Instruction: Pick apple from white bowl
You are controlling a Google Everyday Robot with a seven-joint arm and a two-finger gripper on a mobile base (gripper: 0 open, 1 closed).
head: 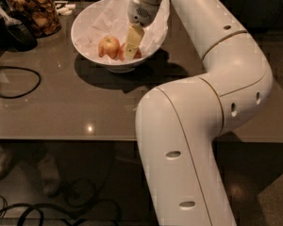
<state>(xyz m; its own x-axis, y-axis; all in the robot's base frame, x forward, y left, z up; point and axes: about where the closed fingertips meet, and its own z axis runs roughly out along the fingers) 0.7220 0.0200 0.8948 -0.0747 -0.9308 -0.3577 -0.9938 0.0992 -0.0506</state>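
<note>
The white bowl (85, 36) stands on the brown table at the back left and is lined with crumpled white paper (108, 13). A paler yellow apple with red blush (108, 46) lies inside it. Just right of that, a reddish-orange apple (138, 53) shows only as slivers behind my gripper. My gripper (130, 53) reaches down into the bowl from above, right at the reddish apple and touching or almost touching it. Most of that apple is hidden.
A glass jar of brown snacks (33, 8) and a dark object (16, 32) stand left of the bowl. A black cable loop (14, 81) lies on the table's left. The table's front edge (61, 138) runs across. My white arm (198, 117) fills the right side.
</note>
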